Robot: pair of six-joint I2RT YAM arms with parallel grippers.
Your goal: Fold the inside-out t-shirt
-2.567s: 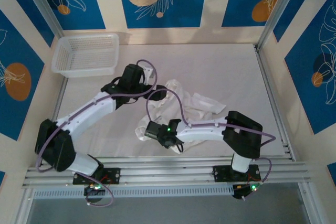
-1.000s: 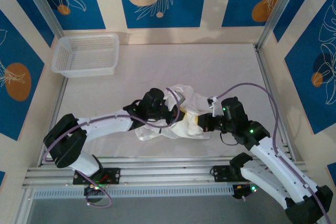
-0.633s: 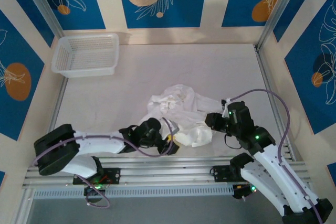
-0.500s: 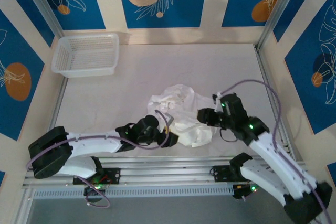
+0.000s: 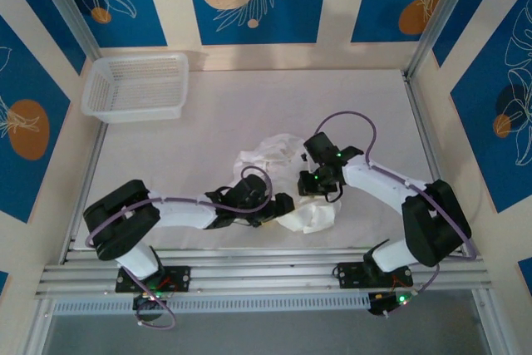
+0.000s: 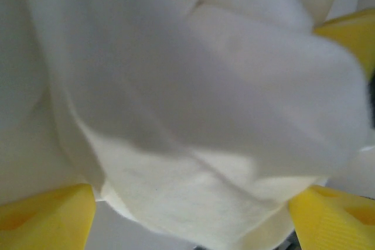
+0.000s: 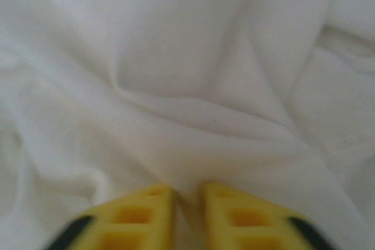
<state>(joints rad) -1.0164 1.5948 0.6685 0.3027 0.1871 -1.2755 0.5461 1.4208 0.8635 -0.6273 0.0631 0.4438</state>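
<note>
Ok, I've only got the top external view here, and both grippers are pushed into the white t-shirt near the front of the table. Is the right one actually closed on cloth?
Observer: On the right wrist view, the right gripper has its yellow fingers almost together. A thin fold of the inside-out t-shirt looks pinched between them.
Operator: And the left one, is it gripping too?
Observer: No. On the left wrist view, the left gripper is open. Its fingers stand wide apart at the edges of the frame, and a thick bulge of shirt sits between them unclamped.
</note>
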